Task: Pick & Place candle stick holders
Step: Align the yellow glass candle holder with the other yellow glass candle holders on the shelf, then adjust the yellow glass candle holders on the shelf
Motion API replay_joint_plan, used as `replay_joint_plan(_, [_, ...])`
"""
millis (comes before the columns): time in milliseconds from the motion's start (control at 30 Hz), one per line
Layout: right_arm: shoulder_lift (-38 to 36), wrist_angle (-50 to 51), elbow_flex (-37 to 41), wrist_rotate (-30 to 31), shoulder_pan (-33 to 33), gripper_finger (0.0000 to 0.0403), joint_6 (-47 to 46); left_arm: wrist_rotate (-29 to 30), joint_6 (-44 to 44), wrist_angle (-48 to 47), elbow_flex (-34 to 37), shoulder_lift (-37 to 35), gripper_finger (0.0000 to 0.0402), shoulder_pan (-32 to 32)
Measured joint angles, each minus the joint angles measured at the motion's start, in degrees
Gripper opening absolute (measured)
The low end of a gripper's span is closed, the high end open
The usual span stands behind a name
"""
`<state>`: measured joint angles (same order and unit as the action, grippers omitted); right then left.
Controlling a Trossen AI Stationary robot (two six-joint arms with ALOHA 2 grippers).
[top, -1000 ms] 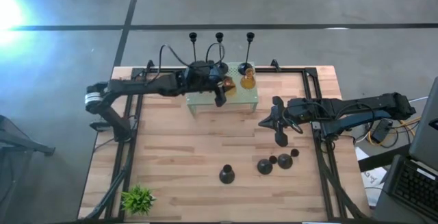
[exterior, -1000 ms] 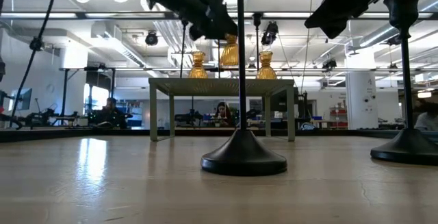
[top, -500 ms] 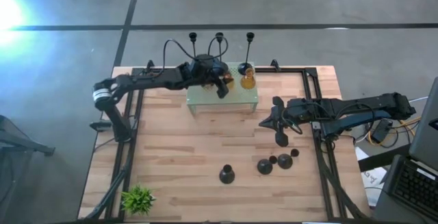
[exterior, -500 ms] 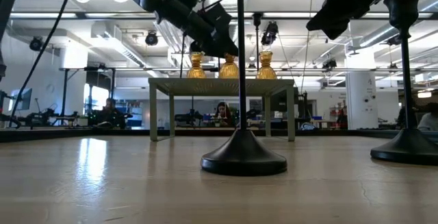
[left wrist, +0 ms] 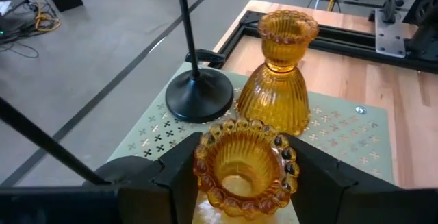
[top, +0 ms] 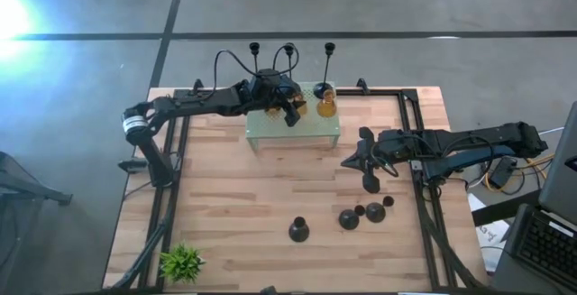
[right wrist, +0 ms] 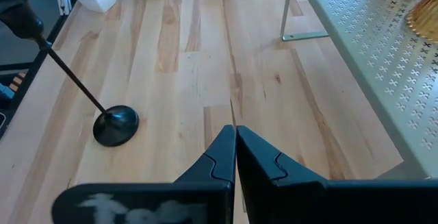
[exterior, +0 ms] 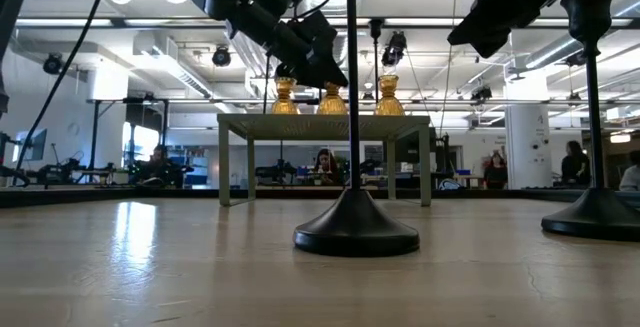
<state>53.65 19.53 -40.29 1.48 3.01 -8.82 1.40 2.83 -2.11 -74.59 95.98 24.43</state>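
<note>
My left gripper (top: 290,113) is over the mint-green stand (top: 306,133), opening around an amber glass holder (left wrist: 245,172). In the low view this holder (exterior: 332,99) stands on the stand top between two other amber holders (exterior: 285,97) (exterior: 388,95). One of them is just ahead in the left wrist view (left wrist: 280,80). Tall black stems (top: 288,51) stand on round bases (left wrist: 198,97) along the stand's far edge. My right gripper (top: 350,161) is shut and empty above the table's right half. My left gripper has the amber holder's beaded top rim (left wrist: 205,166) between its two fingers, one on each side. The fingers slant down from the table's left side. The holder is upright, and its base is on the stand top in the low view.
Several black holders (top: 361,214) sit on the table's near right. A tall stem (exterior: 352,227) stands near the low camera, another (exterior: 597,207) to its right. A small green plant (top: 182,261) is at the near left corner. Bare wood lies in front of the stand.
My left gripper has gone toward the far edge and down with the amber holder. The holder, earlier held above the stand top, now stands on it between the other two amber holders. My right arm has kept still.
</note>
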Motion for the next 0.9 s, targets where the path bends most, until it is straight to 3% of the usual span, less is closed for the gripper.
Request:
replay_joint_plan(533, [0.0,0.0,0.0,0.0,0.0,0.0008,-0.2,-0.7,0.0,-0.2,-0.1,-0.4,0.0201,-0.1])
replay_joint_plan(900, [0.0,-0.2,0.0,0.0,0.0,0.0008,-0.2,-0.8,-1.5,-3.8,-0.3,-6.1,0.0202,-0.9])
